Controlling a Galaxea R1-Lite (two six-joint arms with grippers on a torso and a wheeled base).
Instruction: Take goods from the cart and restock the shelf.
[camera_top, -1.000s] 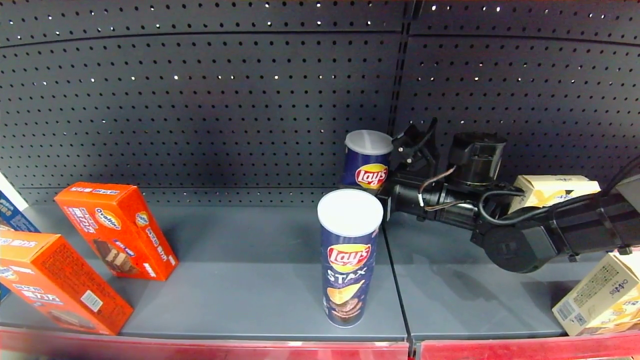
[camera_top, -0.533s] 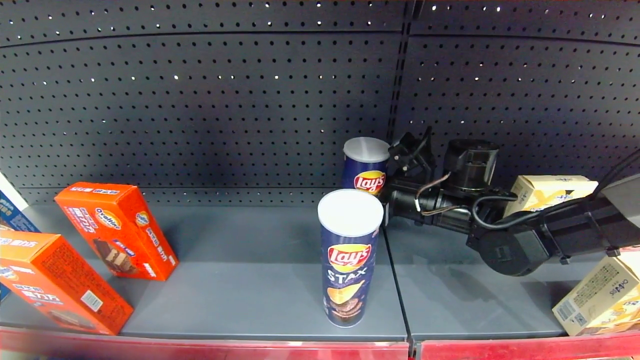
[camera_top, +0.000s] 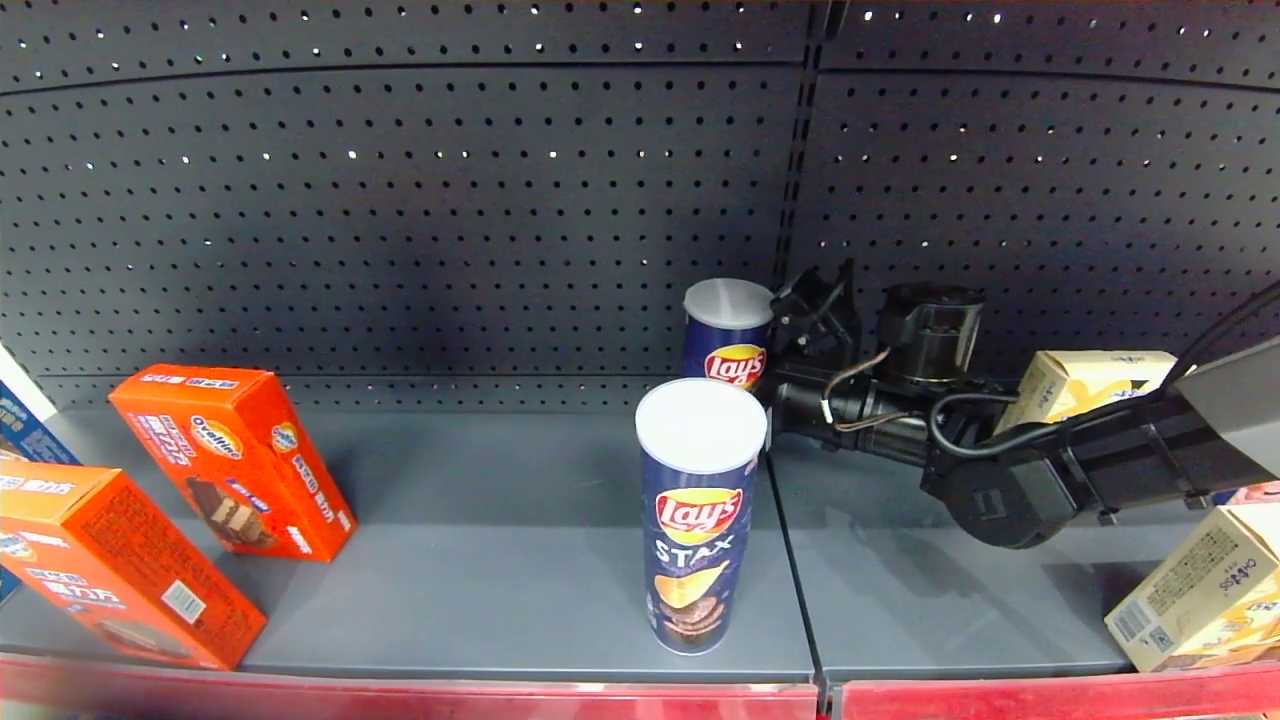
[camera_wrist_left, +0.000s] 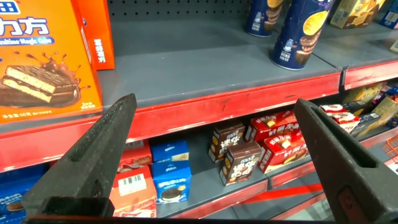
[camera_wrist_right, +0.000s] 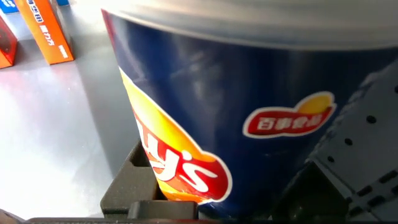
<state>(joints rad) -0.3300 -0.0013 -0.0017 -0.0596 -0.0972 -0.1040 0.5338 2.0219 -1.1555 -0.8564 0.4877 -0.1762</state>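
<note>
The right gripper is closed on the rear can, gripping its side near the top. It holds the can upright at the back of the shelf, close to the perforated back panel and directly behind the front can. The rear can's base is hidden by the front can, so seating cannot be confirmed. The step in hand is judged to be placement. It is best done by settling the can flat and vertical before opening. The jaws should then part only enough to clear the wall, and the gripper should withdraw sideways without brushing the front can, which stands just beside the wrist. Both cans are tall, narrow cylinders with a glossy, smooth printed wrap and a flat, pale lid. They are likely to tip under a light side load and will roll if they fall. The shelf deck is flat, matte grey metal with a seam beside the front can. Rigid orange boxes stand to the left and pale cartons to the right. The left gripper hangs wide open and empty in front of the shelf's red edge.
</note>
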